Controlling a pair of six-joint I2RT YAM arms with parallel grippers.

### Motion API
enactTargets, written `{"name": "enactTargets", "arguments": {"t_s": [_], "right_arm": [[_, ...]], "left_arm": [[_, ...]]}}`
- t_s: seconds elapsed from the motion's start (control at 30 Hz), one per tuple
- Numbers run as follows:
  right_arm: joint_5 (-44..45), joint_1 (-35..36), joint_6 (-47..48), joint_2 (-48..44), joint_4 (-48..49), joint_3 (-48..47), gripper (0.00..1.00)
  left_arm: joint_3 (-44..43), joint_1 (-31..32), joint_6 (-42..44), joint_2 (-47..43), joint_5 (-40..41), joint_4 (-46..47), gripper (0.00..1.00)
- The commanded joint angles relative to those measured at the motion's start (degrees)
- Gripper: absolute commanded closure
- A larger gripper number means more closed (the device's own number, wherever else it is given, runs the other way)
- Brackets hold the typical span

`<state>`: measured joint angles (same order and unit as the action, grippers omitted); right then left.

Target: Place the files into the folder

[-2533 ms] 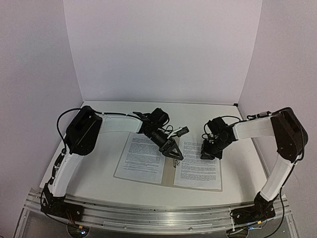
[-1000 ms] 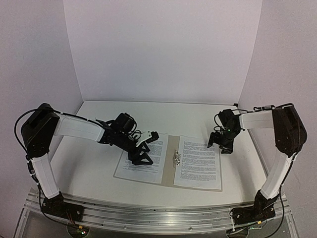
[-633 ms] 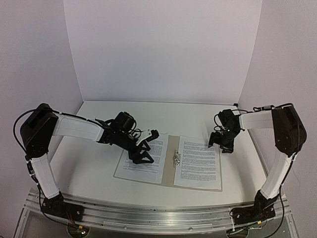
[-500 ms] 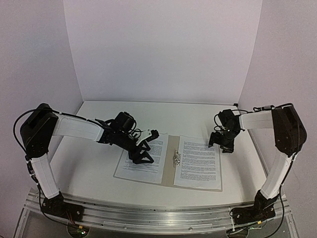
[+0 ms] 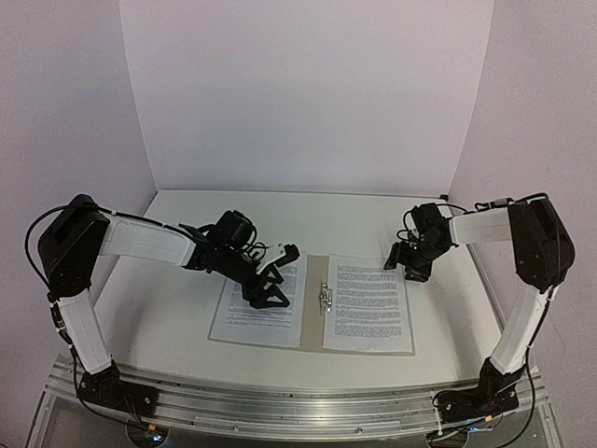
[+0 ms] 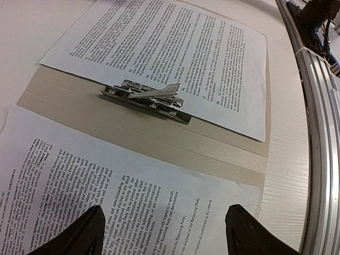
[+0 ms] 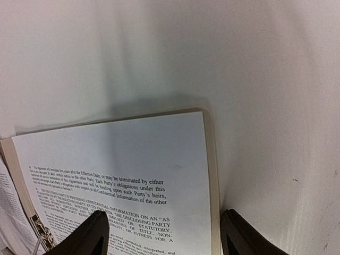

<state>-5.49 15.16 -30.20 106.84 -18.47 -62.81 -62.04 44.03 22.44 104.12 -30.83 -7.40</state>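
Observation:
The tan folder (image 5: 314, 308) lies open and flat on the table, with a metal clip (image 5: 326, 297) at its spine. One of the files (image 5: 254, 313) lies on its left cover and the other file (image 5: 368, 303) on its right cover. My left gripper (image 5: 266, 291) is open, low over the left sheet (image 6: 79, 180), with its fingertips (image 6: 79, 236) spread wide; the clip (image 6: 146, 95) lies beyond them. My right gripper (image 5: 406, 265) is open at the folder's far right corner. One of its fingers is over the sheet (image 7: 133, 170), the other past the folder edge (image 7: 214, 175).
White walls close off the back and both sides of the white table (image 5: 177, 308). An aluminium rail (image 5: 298, 397) runs along the near edge, also seen as the rail (image 6: 319, 133) in the left wrist view. Both arm bases stand on it.
The folder with both sheets has shifted a little to the left and turned slightly. My right gripper has moved left onto the folder's far right corner, its jaws a bit narrower. The left gripper moved left earlier, then stayed put.

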Motion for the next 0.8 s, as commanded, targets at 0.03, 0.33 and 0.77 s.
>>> {"name": "enactTargets", "arguments": {"t_s": [0.03, 0.33, 0.77], "right_arm": [[-0.7, 0.2, -0.7, 1.9, -2.6, 0.9, 0.26], [21.7, 8.5, 1.4, -2.1, -16.5, -10.4, 0.35], [20.8, 20.7, -3.4, 6.9, -13.8, -14.8, 0.52]], "left_arm": [[0.5, 0.0, -0.2, -2.2, -0.4, 1.4, 0.21], [0.9, 0.1, 3.2, 0.0, 7.1, 7.0, 0.24], [4.9, 0.2, -5.1, 5.7, 16.2, 15.8, 0.29]]}}
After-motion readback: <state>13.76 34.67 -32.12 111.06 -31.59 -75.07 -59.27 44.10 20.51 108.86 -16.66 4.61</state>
